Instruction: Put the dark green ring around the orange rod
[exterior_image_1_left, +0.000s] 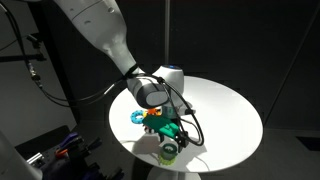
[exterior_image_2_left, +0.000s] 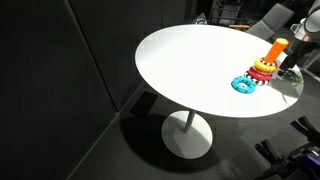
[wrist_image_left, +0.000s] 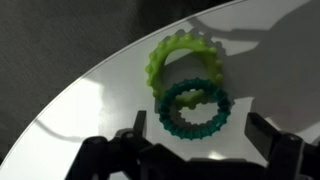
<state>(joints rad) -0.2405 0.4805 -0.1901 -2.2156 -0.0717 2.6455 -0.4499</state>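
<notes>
In an exterior view the gripper (exterior_image_1_left: 169, 125) is low over the near part of the round white table (exterior_image_1_left: 230, 110). The dark green ring (exterior_image_1_left: 175, 132) lies right at its tip and the yellow-green ring (exterior_image_1_left: 168, 151) just beyond it, towards the table's edge. The orange rod (exterior_image_1_left: 152, 113) shows only as an orange patch close behind the gripper, with the teal-blue ring (exterior_image_1_left: 133, 116) beside that; how wide the fingers stand cannot be told from here. In the other exterior view the rod (exterior_image_2_left: 274, 47) stands clear and upright on its round base, and the teal-blue ring (exterior_image_2_left: 243, 84) lies flat near the base. The arm (exterior_image_2_left: 305, 25) enters at the picture's edge just past the rod, and a green ring can be made out near it at the table's edge. Only the wrist view settles the grip: the two fingers (wrist_image_left: 110, 155) are spread wide and hold nothing. The dark green ring (wrist_image_left: 195, 108) lies flat on the table (wrist_image_left: 100, 90), just ahead of the gap between them and clear of both. Its far side overlaps the yellow-green ring (wrist_image_left: 183, 65), which lies farther from the gripper (wrist_image_left: 190, 160).
</notes>
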